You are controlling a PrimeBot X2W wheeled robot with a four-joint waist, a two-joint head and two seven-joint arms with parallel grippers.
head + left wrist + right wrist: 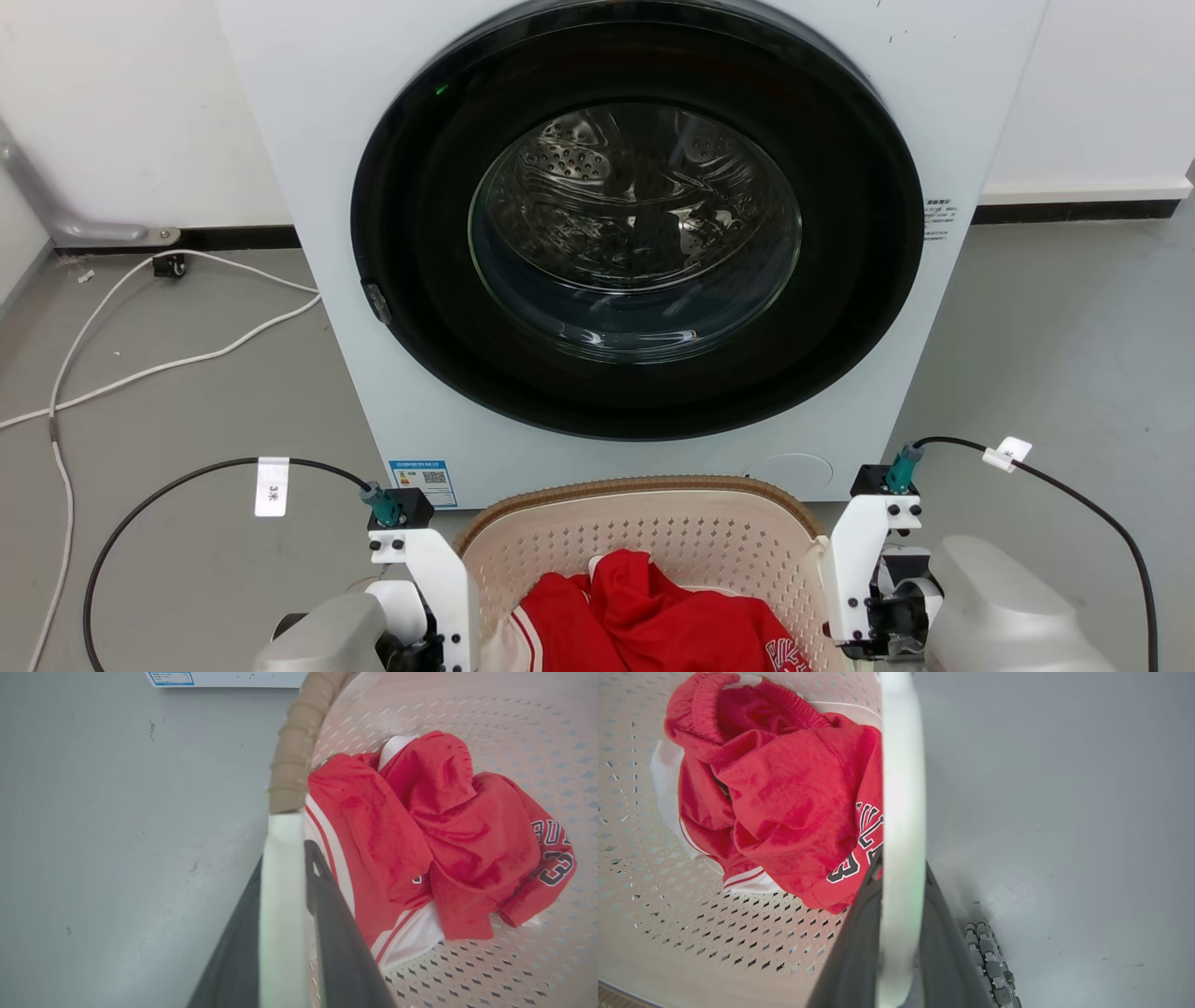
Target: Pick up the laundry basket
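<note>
Two grips, one on each side: the laundry basket (635,487) sits on the floor (1074,327) before the washer (308,140), squarely between both arms. The left gripper (285,858) clamps the left handle (279,830), and the right gripper (902,868) clamps the right handle (901,765).

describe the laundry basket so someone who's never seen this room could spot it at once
Start at the big white washing machine with the round dark door. Right in front of it, down by the grey floor, is the laundry basket. It is cream plastic dotted with small holes, topped by a brown woven-look rim, with a red and white jersey inside.
</note>
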